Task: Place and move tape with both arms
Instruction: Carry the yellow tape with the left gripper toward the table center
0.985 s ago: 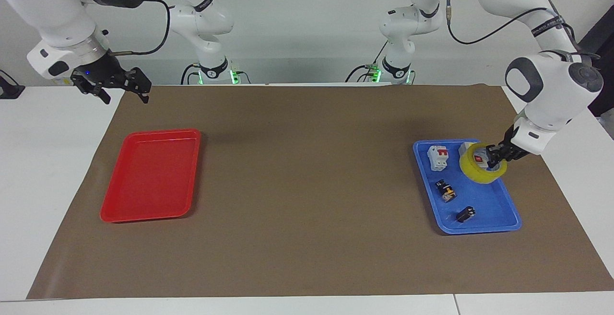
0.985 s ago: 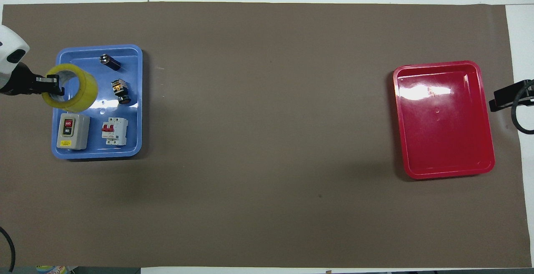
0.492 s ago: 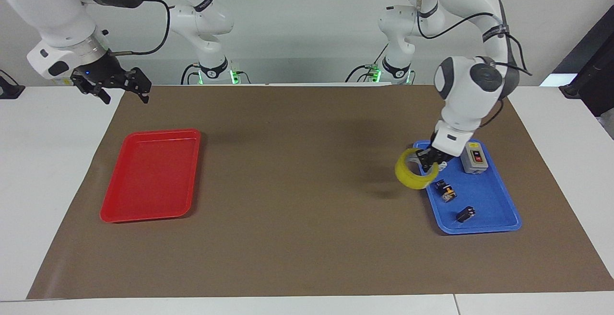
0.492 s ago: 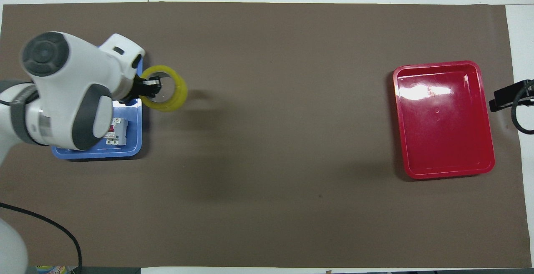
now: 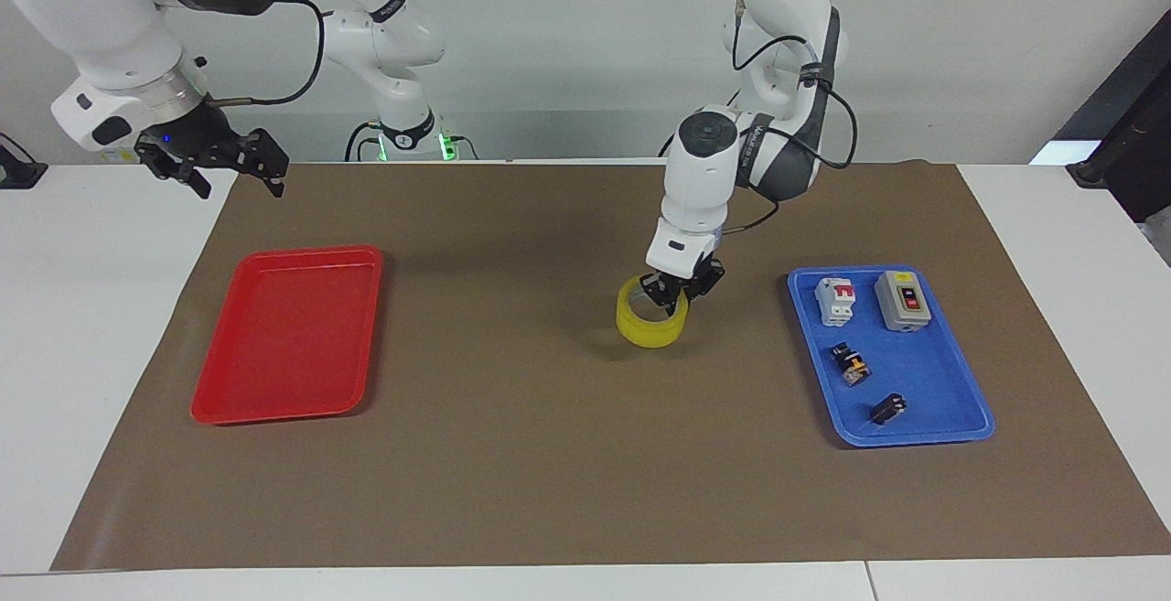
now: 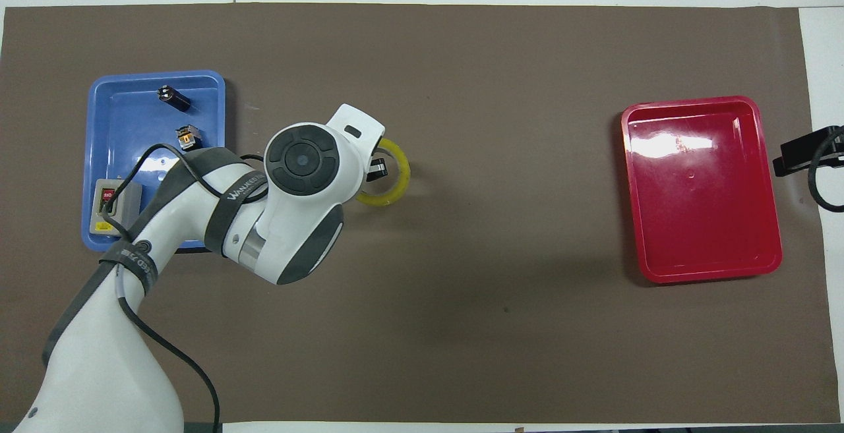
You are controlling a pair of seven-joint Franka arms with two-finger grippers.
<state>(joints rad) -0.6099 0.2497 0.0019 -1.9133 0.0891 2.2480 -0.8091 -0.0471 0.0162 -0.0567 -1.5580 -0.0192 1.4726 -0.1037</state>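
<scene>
Facing view shows the left gripper [image 5: 681, 289] low over the middle of the brown paper mat [image 5: 512, 455], its fingers clamped across the wall of the tape [image 5: 650, 323]: one finger sits inside the ring, the other outside it, on the rim toward the left arm's end of the table. The yellow roll hangs just below the fingertips with its hole facing upward; whether it touches the mat cannot be told. In the overhead view the left arm's wrist covers part of the roll. That arm's forearm carries lettering, too small to read with certainty. The blue tray [image 5: 951, 418], toward the left arm's end, holds a grey switch box [image 5: 903, 300], a white circuit breaker [image 5: 835, 299] and two small dark parts. The right gripper [image 5: 224, 166] waits with fingers spread, up by the mat's corner, with the red tray [image 5: 284, 336] close by.
</scene>
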